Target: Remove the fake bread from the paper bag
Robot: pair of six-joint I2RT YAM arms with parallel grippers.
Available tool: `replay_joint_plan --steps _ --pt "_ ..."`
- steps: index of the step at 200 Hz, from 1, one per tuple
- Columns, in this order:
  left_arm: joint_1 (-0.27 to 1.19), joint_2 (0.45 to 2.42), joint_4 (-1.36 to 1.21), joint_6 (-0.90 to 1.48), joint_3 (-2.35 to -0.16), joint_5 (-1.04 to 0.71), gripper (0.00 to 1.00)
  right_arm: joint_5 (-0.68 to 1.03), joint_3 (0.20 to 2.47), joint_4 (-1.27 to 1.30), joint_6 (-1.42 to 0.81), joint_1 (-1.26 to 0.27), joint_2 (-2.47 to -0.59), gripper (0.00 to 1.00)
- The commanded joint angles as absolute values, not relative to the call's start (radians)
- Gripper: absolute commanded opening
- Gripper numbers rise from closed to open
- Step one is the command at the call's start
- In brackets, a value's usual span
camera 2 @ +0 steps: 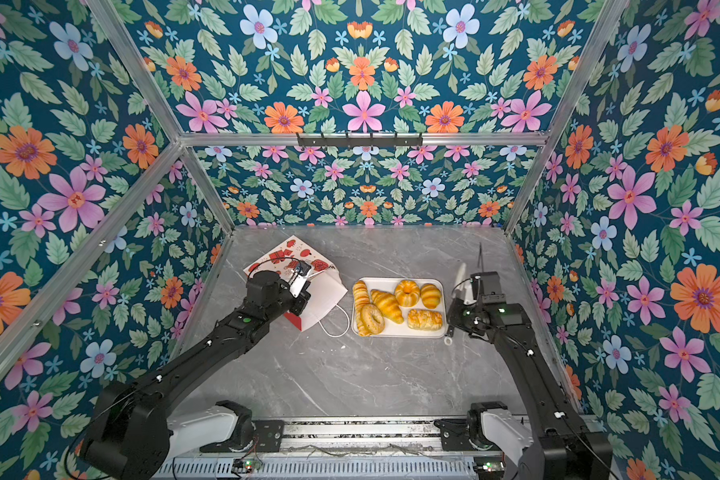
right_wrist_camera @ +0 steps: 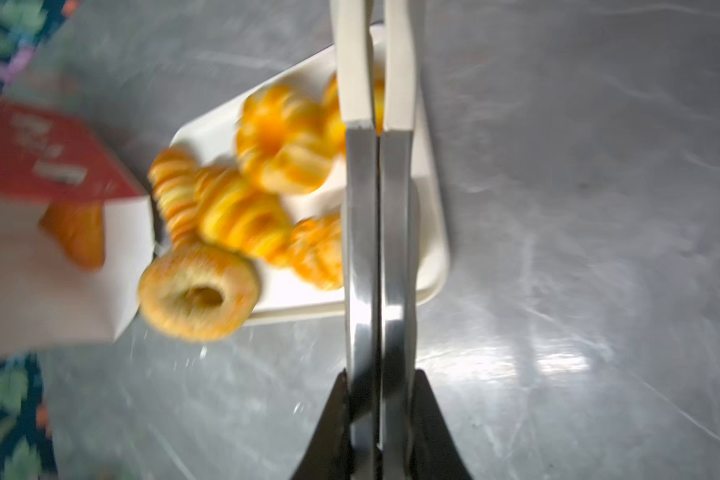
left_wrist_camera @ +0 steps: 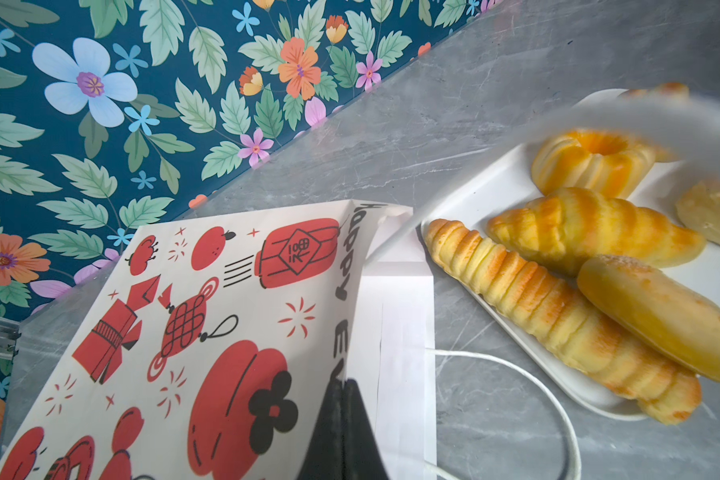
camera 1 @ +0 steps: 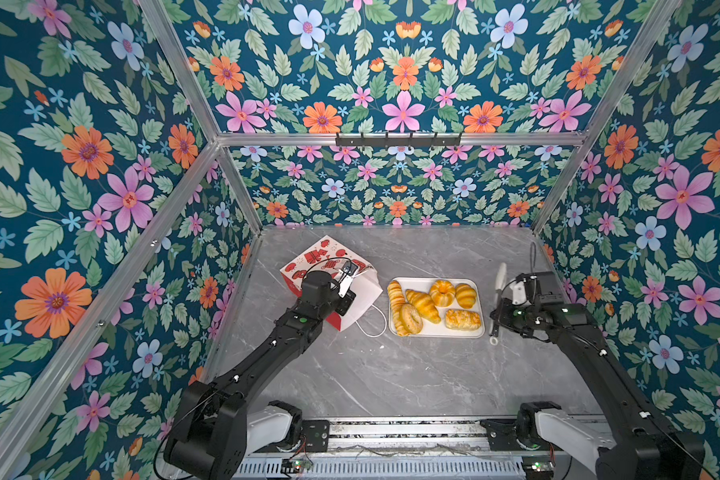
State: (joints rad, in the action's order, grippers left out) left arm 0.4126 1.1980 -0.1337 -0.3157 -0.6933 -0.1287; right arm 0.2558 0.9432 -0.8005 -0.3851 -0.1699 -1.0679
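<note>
The fake bread (camera 1: 422,305) lies on a white tray (camera 1: 433,333) near the middle of the grey table (camera 1: 391,374). A long plaited loaf (camera 1: 395,305) runs along the tray's left edge. A croissant (camera 2: 386,305) lies just beside it, and a ring doughnut (camera 1: 411,319) rests on top of them both. A fluted ring (camera 1: 441,292) and a round roll (camera 1: 465,295) sit along the far side, with a flat glazed pastry (camera 1: 463,320) at the near right. In the right wrist view a darker orange-brown piece (right_wrist_camera: 75,237) shows inside a white opening. That picture is blurred, so it may be one more pastry in the bag.

The paper bag (camera 1: 321,259) lies on its side just left of the tray, printed face up and white inside turned toward the bread. Its white cord handle (left_wrist_camera: 458,352) loops over the table between bag and tray.

The left gripper (left_wrist_camera: 344,399) is at the bag — its fingers are pressed together on the folded edge where the printed face meets the white side panel.

The right gripper (right_wrist_camera: 381,378) is clamped on a pair of metal tongs (right_wrist_camera: 360,228). The tongs' arms are squeezed nearly together and their cream tips (right_wrist_camera: 352,62) point to the back of the table, just clear of the tray's right edge. In both top views this arm stands to the right of the tray, well apart from the bag.
</note>
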Motion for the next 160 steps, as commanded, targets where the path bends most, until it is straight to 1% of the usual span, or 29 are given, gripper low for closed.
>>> replay_joint_plan --steps 1,17,24,44,50,90,145,160 --pt "0.412 1.190 -0.150 -0.312 -0.697 -0.135 0.00 0.326 1.019 -0.949 -0.268 -0.330 -1.098 0.00" --pt "0.411 1.187 -0.151 -0.311 -0.698 -0.139 0.00 0.253 1.088 -1.009 -0.243 -0.480 -1.155 0.00" --pt "0.411 1.186 -0.152 -0.311 -0.699 -0.140 0.00 0.235 1.112 -1.037 -0.229 -0.531 -1.188 0.02" --pt "0.410 1.188 -0.152 -0.313 -0.702 -0.140 0.00 0.202 1.129 -1.055 -0.203 -0.618 -1.254 0.07" --pt "0.411 1.187 -0.152 -0.311 -0.703 -0.141 0.00 0.202 1.129 -1.054 -0.198 -0.628 -1.267 0.08" --pt "0.411 1.186 -0.152 -0.309 -0.699 -0.139 0.00 0.217 1.141 -1.039 -0.186 -0.646 -1.290 0.25" --pt "0.411 1.193 -0.152 -0.308 -0.703 -0.139 0.00 0.259 1.129 -1.035 -0.192 -0.662 -1.277 0.30" --pt "0.411 1.195 -0.152 -0.310 -0.702 -0.140 0.00 0.267 1.118 -1.032 -0.197 -0.664 -1.266 0.31"
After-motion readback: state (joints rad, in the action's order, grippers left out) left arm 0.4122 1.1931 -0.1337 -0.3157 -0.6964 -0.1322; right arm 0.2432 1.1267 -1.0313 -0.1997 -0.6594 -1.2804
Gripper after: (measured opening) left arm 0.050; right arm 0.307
